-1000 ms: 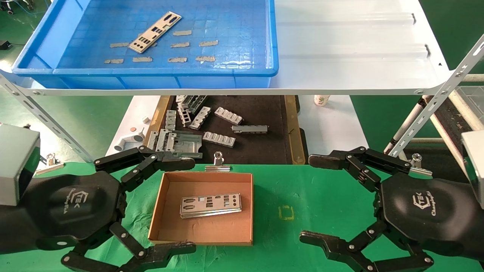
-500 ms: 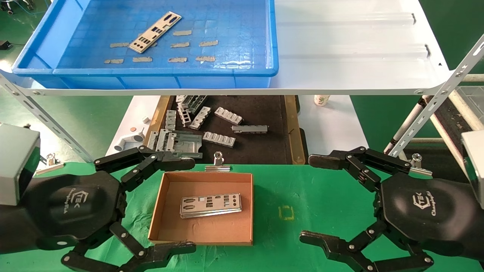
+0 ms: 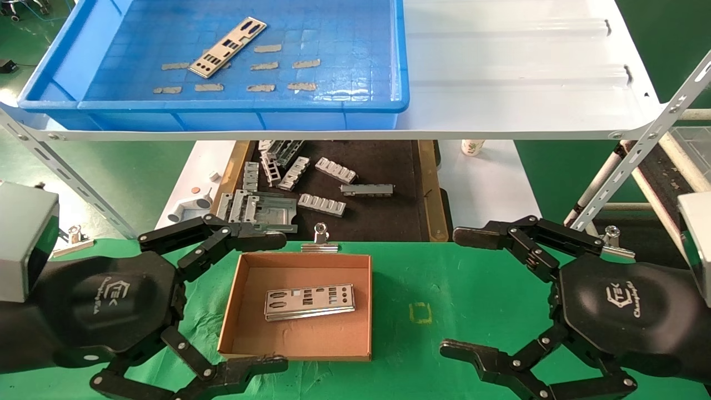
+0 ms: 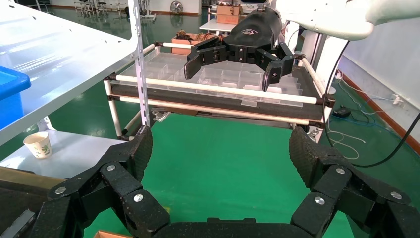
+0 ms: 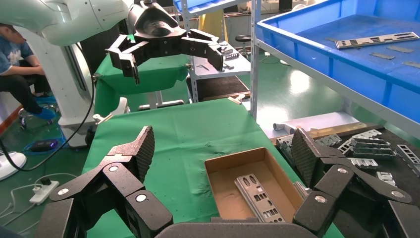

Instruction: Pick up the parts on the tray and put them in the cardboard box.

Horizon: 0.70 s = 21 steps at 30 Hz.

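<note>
Left gripper [image 3: 266, 303] and right gripper [image 3: 455, 291] hang low over the green mat [image 3: 444, 289], both with fingers spread wide and holding nothing, the left flanking the cardboard box [image 3: 236, 300] and the right well apart from it. At least two parts lie stacked inside the box. Beyond, a dark tray [image 3: 383, 166] holds grey brackets [image 3: 322, 204]; farthest, on the white shelf [image 3: 516, 83], the blue tray [image 3: 111, 44] holds another part [image 3: 228, 46] lying diagonally among grey tape strips [image 3: 261, 88].

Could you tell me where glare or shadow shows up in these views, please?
Head view: glare streaks the white shelf and the tray floor's near right corner; the box wall shades its floor. Left wrist view: the shelf shines.
</note>
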Each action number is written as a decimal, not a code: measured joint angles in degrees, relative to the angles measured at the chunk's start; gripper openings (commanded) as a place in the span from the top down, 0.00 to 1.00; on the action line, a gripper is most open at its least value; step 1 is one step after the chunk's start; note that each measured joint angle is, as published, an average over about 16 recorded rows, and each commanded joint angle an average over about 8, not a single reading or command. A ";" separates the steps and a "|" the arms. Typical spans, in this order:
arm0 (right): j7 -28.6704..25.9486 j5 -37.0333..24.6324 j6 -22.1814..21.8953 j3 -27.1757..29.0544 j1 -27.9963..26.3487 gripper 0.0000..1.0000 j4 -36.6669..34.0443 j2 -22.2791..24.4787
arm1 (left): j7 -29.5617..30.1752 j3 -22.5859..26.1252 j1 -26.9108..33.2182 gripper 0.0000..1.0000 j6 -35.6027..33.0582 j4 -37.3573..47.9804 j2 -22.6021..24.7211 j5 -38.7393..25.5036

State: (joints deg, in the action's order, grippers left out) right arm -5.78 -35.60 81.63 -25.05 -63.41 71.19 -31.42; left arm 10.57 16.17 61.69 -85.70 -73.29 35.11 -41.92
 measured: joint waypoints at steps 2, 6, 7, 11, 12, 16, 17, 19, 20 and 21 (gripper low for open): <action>0.00 0.00 0.00 0.00 0.00 0.00 0.00 0.00 | 0.00 0.00 0.00 0.00 0.00 0.00 0.00 0.00; 0.00 0.00 0.00 0.00 0.00 0.00 0.00 0.00 | 0.00 0.00 0.00 0.00 0.00 0.00 0.00 0.00; 0.00 0.00 0.00 0.00 0.00 0.00 0.00 0.00 | 0.00 0.00 0.00 0.00 0.00 0.00 0.00 0.00; 0.00 0.00 0.00 0.00 0.00 0.00 0.00 0.00 | 0.00 0.00 0.00 0.00 0.00 0.00 0.00 0.00; 0.00 0.00 0.00 0.00 0.00 0.00 0.00 0.00 | 0.00 0.00 0.00 0.00 0.00 0.00 0.00 0.00; 0.00 0.00 0.00 0.00 0.00 0.00 0.00 0.00 | 0.00 0.00 0.00 0.00 0.00 0.00 0.00 0.01; 0.00 0.00 0.00 0.00 0.00 0.00 0.00 0.00 | 0.00 0.00 0.00 0.00 0.00 0.00 0.00 0.01; 0.00 0.00 0.00 0.00 0.00 0.00 0.00 0.00 | 0.00 0.00 0.00 0.00 0.00 0.00 0.00 0.01; 0.00 0.00 0.00 0.00 0.00 0.00 0.00 0.00 | 0.00 0.00 0.00 0.00 0.00 0.00 0.00 0.01; 0.00 0.00 0.00 0.00 0.00 0.00 0.00 0.00 | 0.00 0.00 0.00 0.00 0.00 0.00 0.00 0.01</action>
State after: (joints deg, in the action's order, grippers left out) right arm -5.78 -35.60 81.63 -25.05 -63.41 71.19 -31.42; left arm 10.57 16.17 61.69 -85.70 -73.29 35.11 -41.91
